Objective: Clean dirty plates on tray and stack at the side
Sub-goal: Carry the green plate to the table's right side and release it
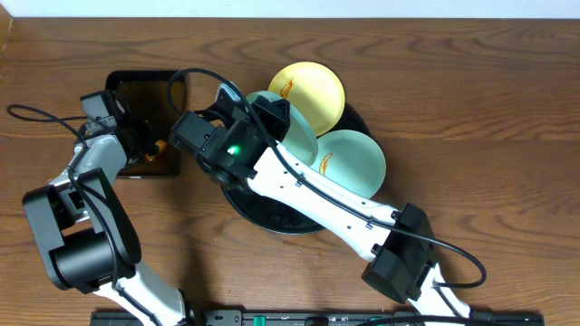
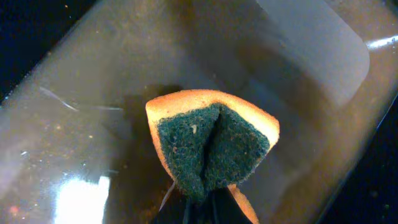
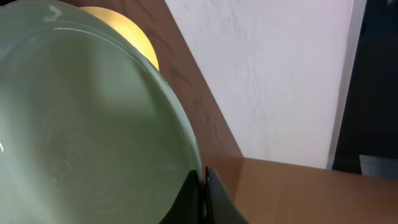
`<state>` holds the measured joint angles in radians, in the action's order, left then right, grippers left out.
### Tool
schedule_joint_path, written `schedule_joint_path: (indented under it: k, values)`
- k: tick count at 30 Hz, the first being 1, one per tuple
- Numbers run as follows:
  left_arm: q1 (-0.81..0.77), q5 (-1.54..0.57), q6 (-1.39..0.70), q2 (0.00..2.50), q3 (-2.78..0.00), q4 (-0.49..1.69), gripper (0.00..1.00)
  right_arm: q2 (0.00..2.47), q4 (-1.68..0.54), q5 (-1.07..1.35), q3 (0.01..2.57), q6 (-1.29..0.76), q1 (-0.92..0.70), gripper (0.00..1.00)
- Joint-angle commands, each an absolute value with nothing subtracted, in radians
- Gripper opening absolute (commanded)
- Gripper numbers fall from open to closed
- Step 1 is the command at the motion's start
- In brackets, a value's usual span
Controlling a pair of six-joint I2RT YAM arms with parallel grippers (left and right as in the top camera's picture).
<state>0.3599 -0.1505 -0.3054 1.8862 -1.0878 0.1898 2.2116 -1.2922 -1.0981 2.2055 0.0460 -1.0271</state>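
My right tool is pinched tight on the rim of the held mint plate. The plate is tilted up on edge, and the face toward the wrist camera is plain pale green. From overhead it sits at about 11 o'clock on the round tray, partly under my right arm.

The yellow plate lies at about 1 o'clock on the tray's rim, with an orange-brown smear near its left edge. In the right wrist view it peeks out just beyond the held plate. The second mint plate rests at about 3 o'clock, also with a smear on its left side.

My left tool is clamped on a sponge, squeezing it into a fold so the dark green scouring face bulges toward the camera inside the orange backing. It hangs over the glossy rectangular tray, which sits on the counter at 9 o'clock from the round tray. A shadow shows below the sponge. I cannot tell whether the sponge touches the tray's surface.
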Motion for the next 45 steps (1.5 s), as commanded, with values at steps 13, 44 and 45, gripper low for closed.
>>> schedule_joint_path:
  k: [13, 44, 45]
  values:
    - [0.364, -0.138, -0.285, 1.898, -1.082, 0.220, 0.08, 2.216, -1.296, -0.139, 2.226, -0.269, -0.697, 0.01]
    - [0.364, -0.138, -0.285, 1.899, -1.082, 0.223, 0.08, 2.216, -1.121, 0.207, 1.899, -0.231, 0.202, 0.01]
    - [0.364, -0.138, -0.285, 1.898, -1.082, 0.223, 0.08, 2.216, -1.102, 0.207, 1.877, -0.233, 0.201, 0.01]
